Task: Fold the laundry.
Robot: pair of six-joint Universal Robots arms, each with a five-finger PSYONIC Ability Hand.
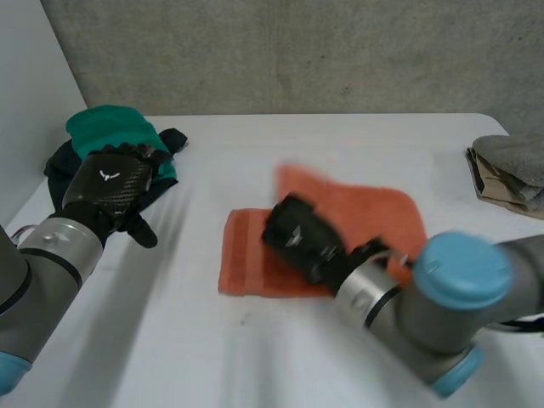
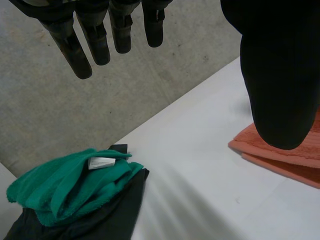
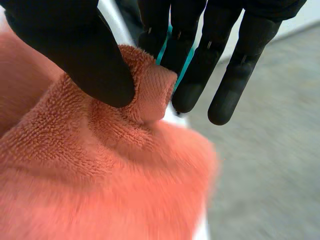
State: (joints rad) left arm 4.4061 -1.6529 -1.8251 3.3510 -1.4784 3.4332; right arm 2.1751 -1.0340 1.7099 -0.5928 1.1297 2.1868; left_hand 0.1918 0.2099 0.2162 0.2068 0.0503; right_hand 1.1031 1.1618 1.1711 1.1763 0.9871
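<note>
White table (image 1: 212, 340) carries an orange towel (image 1: 374, 212) at centre, where the right hand (image 1: 302, 234) pinches a raised fold between thumb and fingers. At 9 o'clock the left hand (image 1: 110, 187) hovers, fingers straight and apart. A green cloth (image 1: 110, 127) lies at 10 o'clock.

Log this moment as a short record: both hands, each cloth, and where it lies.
left hand: open, over the green cloth, holding nothing
right hand: pinching a raised fold of the towel between thumb and fingers
towel: orange, middle of the table, looks partly folded
green cloth: crumpled on a black cloth, far left
grey pile: right edge
</note>
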